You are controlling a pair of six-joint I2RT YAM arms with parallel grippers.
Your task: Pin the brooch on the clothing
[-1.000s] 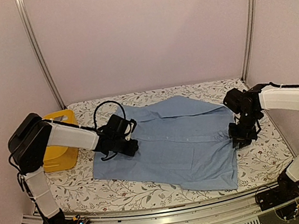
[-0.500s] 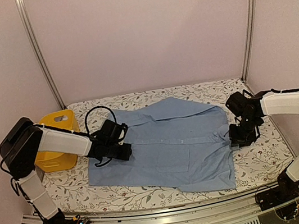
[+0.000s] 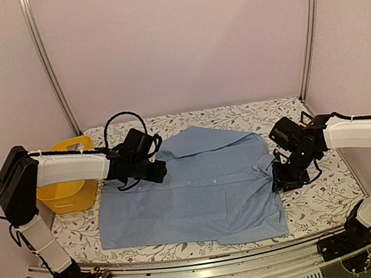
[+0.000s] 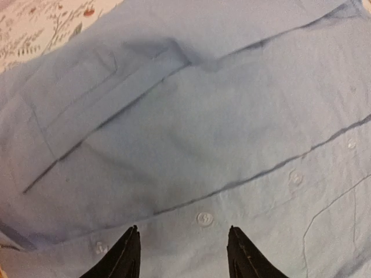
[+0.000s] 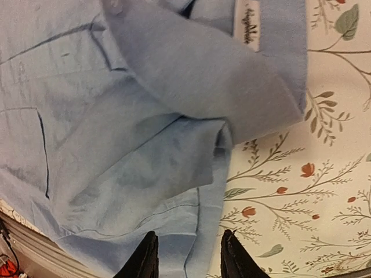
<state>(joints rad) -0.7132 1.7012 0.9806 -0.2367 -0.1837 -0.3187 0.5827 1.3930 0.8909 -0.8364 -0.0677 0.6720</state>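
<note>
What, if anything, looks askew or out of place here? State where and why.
The shirt lies crooked and rumpled across the table. By the right end effector, its collar end is folded over and bunched. No brooch shows in any view.

Parted claw (image 5: pixel 188 255) above hem of blue shirt (image 5: pixel 145 116), collar label (image 5: pixel 250 26), floral tablecloth (image 5: pixel 307 191)

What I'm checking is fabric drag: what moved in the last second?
The shirt slid left, its left edge spreading toward the yellow basket. The right tool moved left with it; the left tool rose slightly. The basket stayed put.
</note>
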